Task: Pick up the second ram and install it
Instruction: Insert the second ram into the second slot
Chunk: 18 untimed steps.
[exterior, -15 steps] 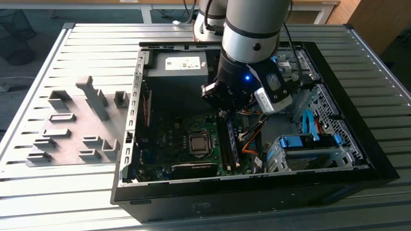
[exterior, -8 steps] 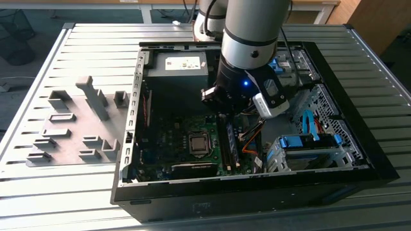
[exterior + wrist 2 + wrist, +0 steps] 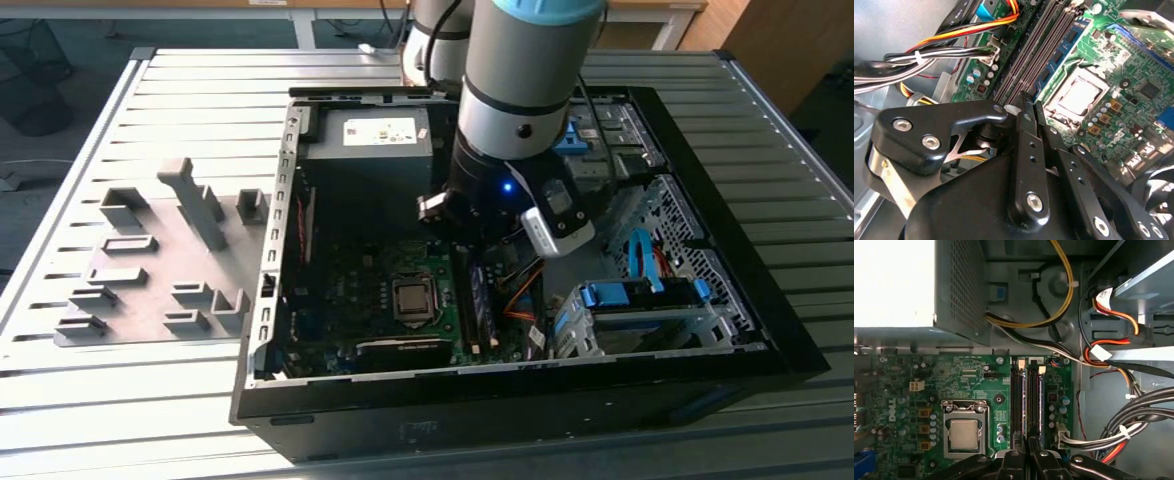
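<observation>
The second ram (image 3: 1056,57), a blue-green stick with dark chips, stands on edge along the memory slots (image 3: 1019,400) beside the processor socket (image 3: 964,432). In the exterior view the ram (image 3: 483,310) is a dark strip inside the open computer case (image 3: 747,350). My gripper (image 3: 1032,102) is down inside the case at one end of the stick. Its two black fingers (image 3: 1021,125) are closed together, with the board's end lined up between them. In the first wrist view the gripper (image 3: 1029,440) sits over the end of the slots. In the exterior view the gripper (image 3: 467,245) hangs below the arm's wrist.
Bundled cables (image 3: 1114,435) run close beside the slots. The power supply (image 3: 380,140) fills the case's far corner, and a drive cage with blue latches (image 3: 641,292) is at the exterior view's right. Grey bracket blocks (image 3: 160,260) lie on the slatted table at the exterior view's left.
</observation>
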Each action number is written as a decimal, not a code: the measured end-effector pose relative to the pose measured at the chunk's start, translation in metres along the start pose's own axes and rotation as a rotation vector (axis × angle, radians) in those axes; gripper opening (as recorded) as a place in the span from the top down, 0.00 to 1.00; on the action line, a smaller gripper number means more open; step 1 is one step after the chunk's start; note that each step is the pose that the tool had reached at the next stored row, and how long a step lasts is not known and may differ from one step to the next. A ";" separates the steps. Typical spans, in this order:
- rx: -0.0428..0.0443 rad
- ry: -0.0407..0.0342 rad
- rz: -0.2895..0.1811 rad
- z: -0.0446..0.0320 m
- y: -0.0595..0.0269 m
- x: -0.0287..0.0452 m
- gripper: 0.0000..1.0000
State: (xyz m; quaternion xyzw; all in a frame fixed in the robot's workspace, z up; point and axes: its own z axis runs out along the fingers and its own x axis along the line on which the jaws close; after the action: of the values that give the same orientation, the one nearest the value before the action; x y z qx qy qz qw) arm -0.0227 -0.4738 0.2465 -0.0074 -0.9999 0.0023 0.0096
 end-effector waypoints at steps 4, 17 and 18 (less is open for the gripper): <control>-0.0001 -0.0001 0.001 0.0051 -0.0019 -0.0001 0.86; -0.0012 0.0000 0.001 0.0137 -0.0024 0.0006 0.86; -0.0012 0.0000 0.001 0.0150 -0.0026 0.0008 0.86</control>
State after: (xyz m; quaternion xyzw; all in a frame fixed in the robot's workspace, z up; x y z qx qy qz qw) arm -0.0238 -0.4765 0.2316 -0.0079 -0.9999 0.0017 0.0096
